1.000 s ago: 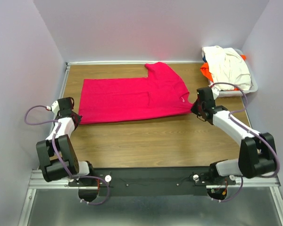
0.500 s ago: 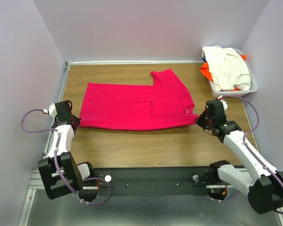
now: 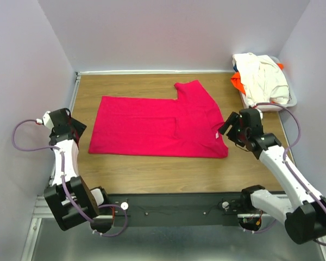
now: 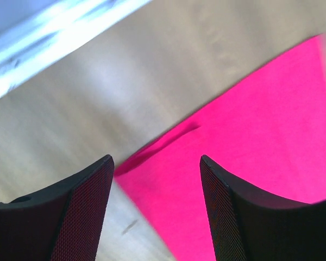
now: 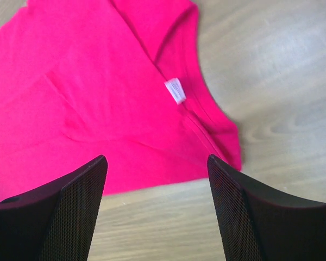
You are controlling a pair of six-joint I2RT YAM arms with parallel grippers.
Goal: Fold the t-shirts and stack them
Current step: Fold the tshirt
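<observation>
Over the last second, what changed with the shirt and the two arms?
The left tool and right tool had pinched opposite ends of the crimson-pink cloth t-shirt and drawn it slightly toward the near edge. Both then opened and backed off, and it now lies flat, untouched. The white plastic basket, with the cream-white shirt and orange shirt, stayed put.

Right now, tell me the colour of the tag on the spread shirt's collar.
White tag; right wrist view shows it best.
</observation>
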